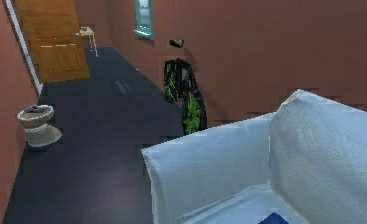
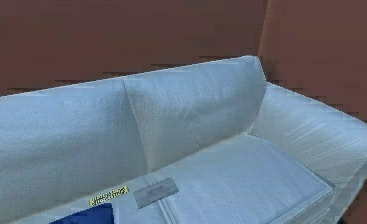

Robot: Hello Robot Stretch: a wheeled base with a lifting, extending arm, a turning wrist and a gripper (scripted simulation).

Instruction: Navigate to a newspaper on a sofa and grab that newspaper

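White sofa (image 2: pixel 191 110) against a reddish wall (image 2: pixel 91 40). The newspaper (image 2: pixel 156 192) (a flat grey rectangle) lies on its seat cushion, near a blue item (image 2: pixel 79 217). The tool's state cannot be told.

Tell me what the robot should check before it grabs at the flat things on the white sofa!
1. Sofa beside the robot: ok. The white sofa spans the arm side view.
2. Newspaper picked out: cannot tell. A flat grey thing and a flat yellowish thing lie on the seat; either might be it.
3. Both inside the picture: ok, though near its bottom edge.
4. Neighbours: not ok. A blue thing lies close beside the yellowish one and could get in the way.
5. Floor ahead: ok. The dark floor is bare up to the bicycle by the wall, except for a toilet at the left.
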